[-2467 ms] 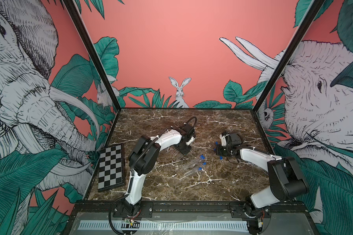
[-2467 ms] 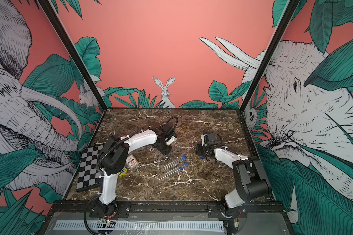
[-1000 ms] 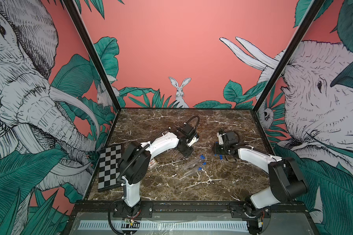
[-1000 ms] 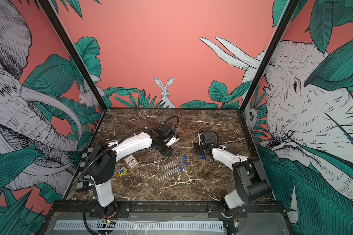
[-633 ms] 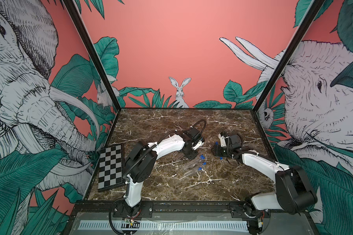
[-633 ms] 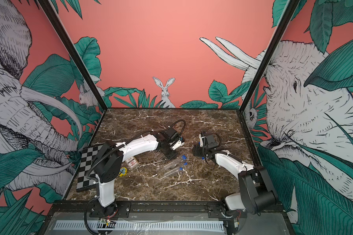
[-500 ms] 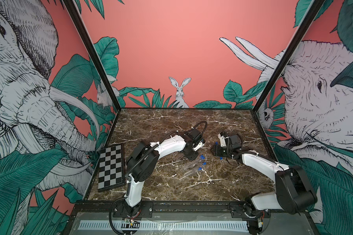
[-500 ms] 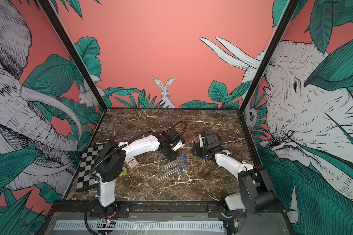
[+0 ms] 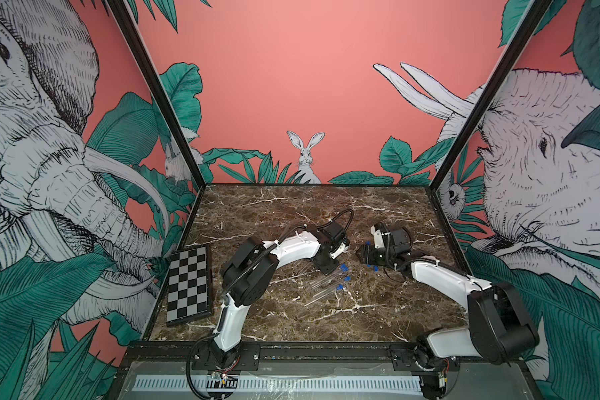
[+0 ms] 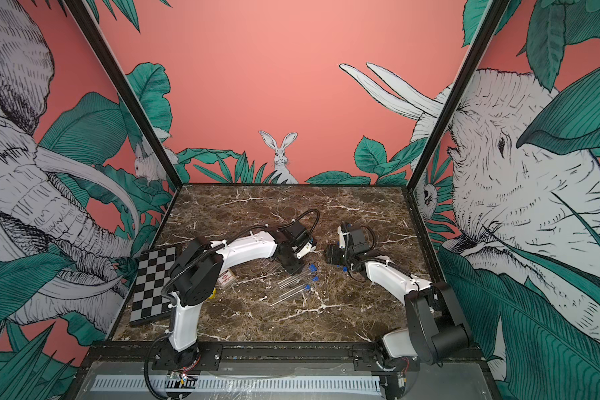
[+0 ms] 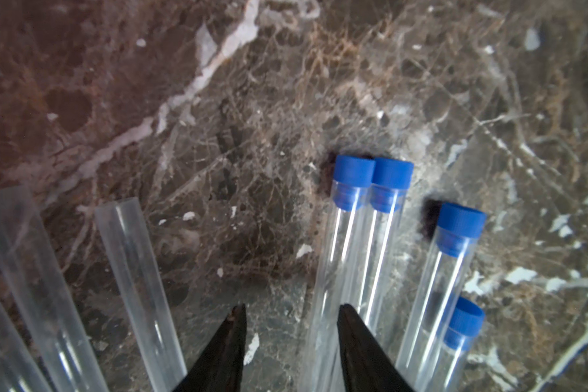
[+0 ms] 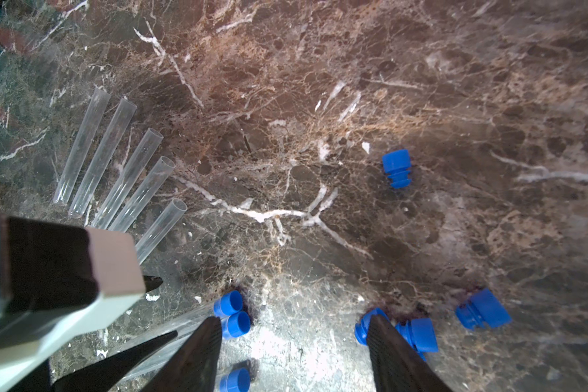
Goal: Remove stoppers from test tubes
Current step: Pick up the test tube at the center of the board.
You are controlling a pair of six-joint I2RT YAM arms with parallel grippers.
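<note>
Several clear test tubes (image 11: 350,258) with blue stoppers (image 11: 353,171) lie side by side on the marble, seen in both top views (image 9: 326,280) (image 10: 293,287). Several open test tubes (image 12: 129,176) lie beside them. My left gripper (image 11: 291,310) hovers low over the tubes, open; one stoppered tube runs under the inner edge of one finger. It also shows in a top view (image 9: 327,267). My right gripper (image 12: 294,325) is open and empty over bare marble, its place in a top view (image 9: 363,251). Loose stoppers (image 12: 396,168) (image 12: 482,309) lie around it.
A folded chessboard (image 9: 187,284) lies along the left wall. A flat clear card case (image 10: 226,277) and a small yellow object (image 10: 212,294) sit under the left arm. The left gripper's body (image 12: 65,271) fills a corner of the right wrist view.
The left arm has swung to the right, from the open tubes toward the stoppered ones. The right gripper has tilted slightly near the loose stoppers.
</note>
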